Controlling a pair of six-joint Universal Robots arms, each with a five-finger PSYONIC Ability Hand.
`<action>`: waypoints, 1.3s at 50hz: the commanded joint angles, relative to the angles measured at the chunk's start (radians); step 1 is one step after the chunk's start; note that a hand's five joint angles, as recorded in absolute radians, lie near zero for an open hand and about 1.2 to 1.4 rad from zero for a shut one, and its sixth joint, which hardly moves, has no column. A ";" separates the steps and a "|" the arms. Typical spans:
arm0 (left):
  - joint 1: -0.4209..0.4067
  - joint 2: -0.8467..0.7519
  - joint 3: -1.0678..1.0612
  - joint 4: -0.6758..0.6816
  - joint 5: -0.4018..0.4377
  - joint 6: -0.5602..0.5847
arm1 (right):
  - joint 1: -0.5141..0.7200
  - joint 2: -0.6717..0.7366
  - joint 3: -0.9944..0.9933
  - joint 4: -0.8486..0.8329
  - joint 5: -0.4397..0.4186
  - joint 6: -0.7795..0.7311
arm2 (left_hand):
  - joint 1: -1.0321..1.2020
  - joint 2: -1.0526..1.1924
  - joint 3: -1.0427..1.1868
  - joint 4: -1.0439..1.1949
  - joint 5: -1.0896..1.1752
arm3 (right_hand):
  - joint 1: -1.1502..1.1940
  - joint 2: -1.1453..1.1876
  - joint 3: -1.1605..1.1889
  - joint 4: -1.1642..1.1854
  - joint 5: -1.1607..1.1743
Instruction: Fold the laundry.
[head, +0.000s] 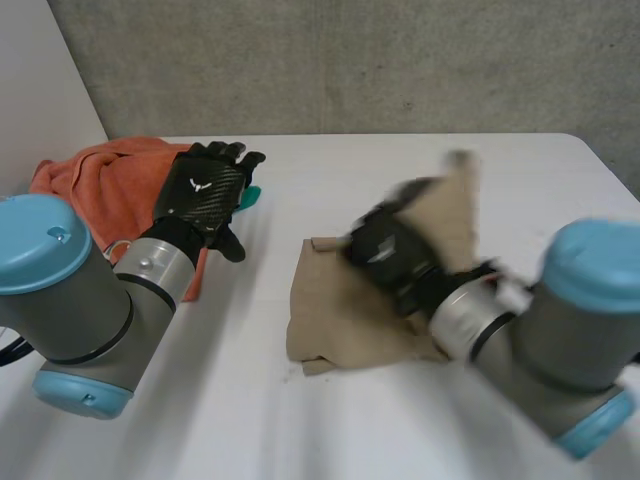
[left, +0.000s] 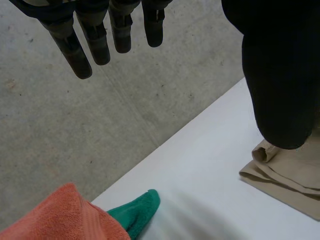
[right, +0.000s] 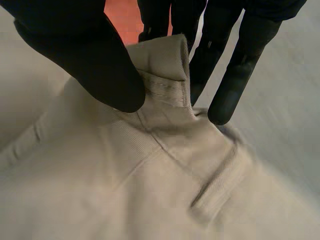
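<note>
**Folding the raised edge over the tan cloth**

1. Position of the work. The tan cloth (head: 335, 320) lies on the bench (head: 230, 400), right of centre. Its near part is flat. Its far right edge is lifted off the surface.

2. Right robot hand (head: 385, 250). It pinches a rolled hem of the tan cloth between thumb (right: 105, 75) and fingers (right: 235, 80). A seam and a small sewn tab lie just beside the pinch.

3. Procedure (judged). The step in hand appears to be laying the raised edge over the flat part.
   - The bite is shallow and sits on thick hem, so hold it firm; it may slip.
   - Carry the edge low, so the flat part is not dragged along the bench.
   - Align edge on edge before letting go.

4. Left robot hand (head: 203, 190). Its fingers (left: 75, 50) are straight and hold nothing. It hangs over the right edge of the orange towel (head: 100, 185) at the far left, well apart from the tan cloth. A green cloth (left: 135, 212) lies touching the towel. This hand is free to press the flat part down as an anchor.
</note>
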 joint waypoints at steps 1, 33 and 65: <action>-0.012 0.001 0.005 -0.008 -0.004 -0.013 | 0.106 0.093 -0.093 0.074 0.045 0.026 | -0.016 -0.034 -0.042 -0.032 -0.049 | -0.898 -0.966 -0.978 -0.984 -0.969; -0.272 -0.369 0.413 -0.488 -0.231 -0.091 | -0.234 0.286 -0.367 0.530 0.048 0.643 | -0.016 -0.034 -0.042 -0.032 -0.049 | -0.898 -0.966 -0.978 -0.984 -0.969; -0.015 0.065 0.350 -0.688 0.531 -0.174 | -0.265 -0.093 0.114 0.251 0.187 0.857 | -0.016 -0.034 -0.042 -0.032 -0.049 | -0.898 -0.966 -0.978 -0.984 -0.969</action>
